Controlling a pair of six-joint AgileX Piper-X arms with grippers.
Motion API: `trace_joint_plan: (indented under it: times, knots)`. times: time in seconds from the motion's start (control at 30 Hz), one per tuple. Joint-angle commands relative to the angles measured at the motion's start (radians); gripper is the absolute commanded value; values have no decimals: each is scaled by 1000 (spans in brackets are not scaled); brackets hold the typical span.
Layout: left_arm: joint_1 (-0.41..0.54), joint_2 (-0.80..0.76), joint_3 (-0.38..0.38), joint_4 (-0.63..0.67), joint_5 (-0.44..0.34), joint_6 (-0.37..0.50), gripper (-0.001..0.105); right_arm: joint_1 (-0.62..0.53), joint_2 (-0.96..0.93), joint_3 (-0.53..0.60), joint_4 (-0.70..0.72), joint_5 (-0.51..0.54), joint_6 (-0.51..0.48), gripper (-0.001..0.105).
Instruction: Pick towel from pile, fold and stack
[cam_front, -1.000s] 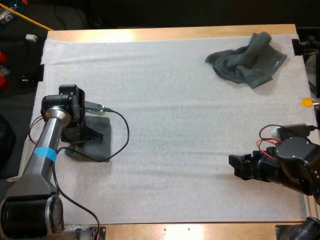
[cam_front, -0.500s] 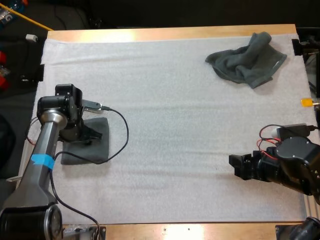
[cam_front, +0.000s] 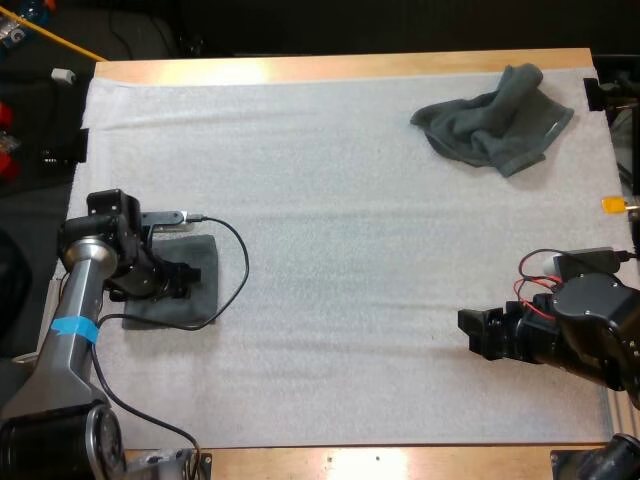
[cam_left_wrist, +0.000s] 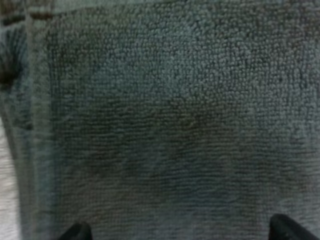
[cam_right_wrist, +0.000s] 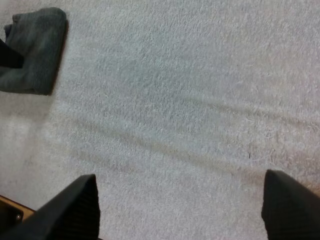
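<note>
A folded dark grey-green towel (cam_front: 195, 285) lies flat on the white mat (cam_front: 330, 250) at the left. My left gripper (cam_front: 180, 277) hovers right over it, fingers apart, with the towel's looped surface (cam_left_wrist: 165, 125) close beneath and its hemmed edge beside the mat. A crumpled towel (cam_front: 492, 126) sits at the far right corner of the mat. My right gripper (cam_front: 478, 333) hangs open high over bare mat at the near right, its fingers (cam_right_wrist: 75, 205) wide apart; the folded towel (cam_right_wrist: 32, 50) lies far off across the mat.
Wooden table edges (cam_front: 340, 67) frame the mat at the far and near sides. A wide stretch of bare mat lies between the two arms.
My left arm has turned its wrist, lowering over the folded towel. The right arm and the crumpled towel have not moved.
</note>
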Motion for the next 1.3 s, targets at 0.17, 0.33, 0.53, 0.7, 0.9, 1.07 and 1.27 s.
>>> trace_joint_plan:
  times: [0.17, 0.33, 0.53, 0.7, 0.9, 1.07, 1.27]
  knots:
    - [-3, 79, 5, -2, 55, -27, 66, -3, -2, -3, -2, -9, 9, 66]
    - [-3, 128, 5, 24, 54, -41, 66, -3, -2, -3, -2, -9, 12, 66]
    - [-3, 98, -52, 48, 84, -42, 66, -3, -2, -3, -2, -9, 12, 66]
    - [-3, 29, -147, 102, 121, -42, 66, -3, -2, -3, -10, -9, 12, 66]
    - [-3, -82, -206, 132, 248, -42, 66, -3, -2, -3, -79, -9, 0, 66]
    - [-3, -183, -206, 134, 357, -42, 66, -6, -2, -3, -132, 27, -29, 66]
    - [-3, -318, -206, 146, 379, -42, 66, -16, 18, -3, -140, 92, -64, 66]
